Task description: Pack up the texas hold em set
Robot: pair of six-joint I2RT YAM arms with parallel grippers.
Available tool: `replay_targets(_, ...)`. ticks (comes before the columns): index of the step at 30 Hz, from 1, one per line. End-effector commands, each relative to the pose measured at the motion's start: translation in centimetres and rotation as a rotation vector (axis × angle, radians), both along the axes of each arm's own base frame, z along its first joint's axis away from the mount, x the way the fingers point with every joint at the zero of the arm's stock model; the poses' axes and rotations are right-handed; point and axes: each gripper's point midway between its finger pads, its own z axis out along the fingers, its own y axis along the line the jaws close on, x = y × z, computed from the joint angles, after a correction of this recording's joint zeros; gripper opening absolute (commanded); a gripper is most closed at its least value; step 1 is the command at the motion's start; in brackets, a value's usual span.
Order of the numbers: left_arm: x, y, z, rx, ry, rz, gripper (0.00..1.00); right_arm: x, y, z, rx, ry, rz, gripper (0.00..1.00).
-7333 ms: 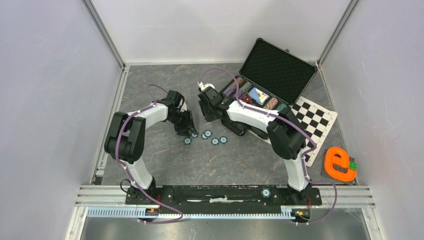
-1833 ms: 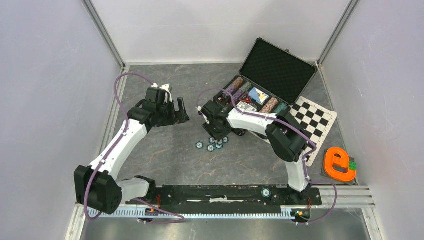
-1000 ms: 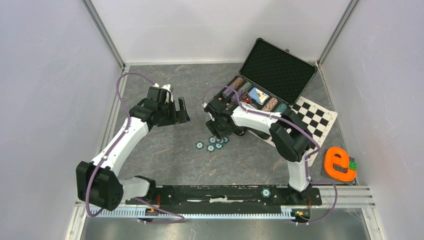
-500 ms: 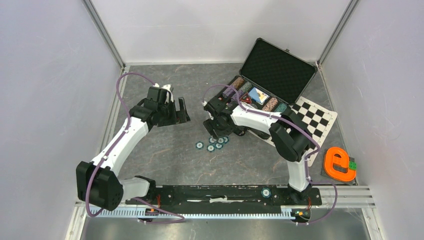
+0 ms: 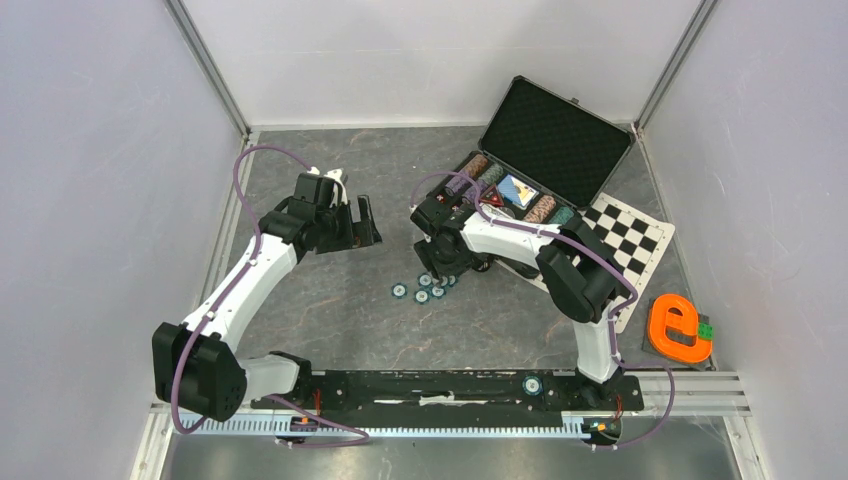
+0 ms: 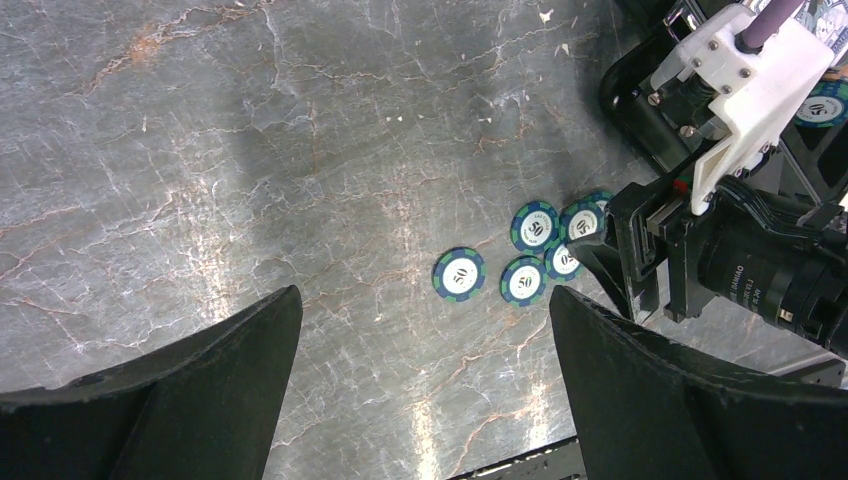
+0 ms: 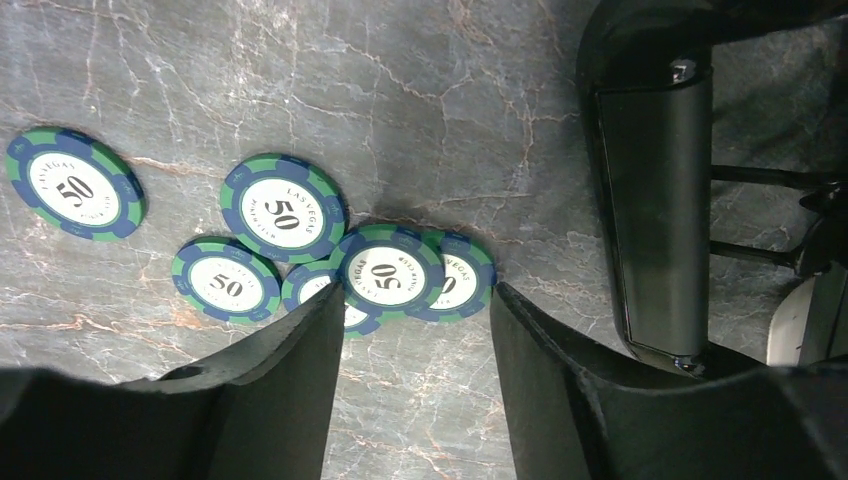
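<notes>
The black case [image 5: 556,128] stands open at the back right, its tray [image 5: 505,192] holding rows of chips and a blue deck. Several teal "50" chips [image 5: 425,287] lie loose on the table in front of it. My right gripper [image 5: 432,268] hangs low over them. In the right wrist view its fingertips [image 7: 336,300] flank two overlapping chips [image 7: 388,270] lying flat; the right gripper [image 7: 418,293] is partly open and lifts nothing. My left gripper [image 5: 364,226] is wide open, left of the chips. In its own view the left gripper [image 6: 422,295] is empty above the table, with the chips [image 6: 459,273] beyond it.
A black-and-white checkered mat [image 5: 632,238] lies right of the case. An orange e-shaped toy [image 5: 680,328] sits at the front right. Enclosure walls close in on three sides. A black bar [image 7: 655,200] stands close to the right of my right fingers.
The right gripper has moved across and down to the chip cluster; its jaws widened. The left arm has risen and shifted a little, and its gripper has opened wide.
</notes>
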Motion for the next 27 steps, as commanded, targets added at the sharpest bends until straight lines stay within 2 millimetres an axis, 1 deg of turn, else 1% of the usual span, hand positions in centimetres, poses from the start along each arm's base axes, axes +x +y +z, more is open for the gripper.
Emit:
replay_targets(1,0.5,-0.5,0.9,-0.008,-0.033,-0.033,1.0,0.0,-0.5,-0.3,-0.03,-0.006,-0.023,0.59)
replay_targets(9,0.5,-0.5,0.9,-0.007,-0.032,-0.032,1.0,0.5,-1.4,0.0,-0.057,-0.024,-0.043,0.51)
replay_targets(13,0.5,-0.4,0.8,-0.006,-0.031,-0.031,1.0,0.6,-2.5,0.1,-0.11,-0.019,-0.052,0.51)
replay_targets(16,0.5,-0.5,0.9,-0.008,-0.032,-0.031,1.0,1.0,-2.2,0.8,-0.092,-0.046,-0.05,0.51)
replay_targets(20,0.6,-0.5,0.9,-0.01,-0.03,-0.031,1.0,1.4,-1.9,1.6,-0.074,-0.067,-0.044,0.54)
replay_targets(23,0.6,-0.6,1.0,-0.01,-0.034,-0.032,1.0,2.0,-1.1,2.5,-0.031,-0.101,-0.043,0.56)
replay_targets(24,0.6,-0.6,1.0,-0.011,-0.031,-0.032,1.0,2.2,-0.8,2.7,-0.017,-0.109,-0.045,0.57)
replay_targets(27,0.6,-0.6,0.9,-0.012,-0.028,-0.031,1.0,2.4,0.1,2.7,0.02,-0.104,-0.041,0.67)
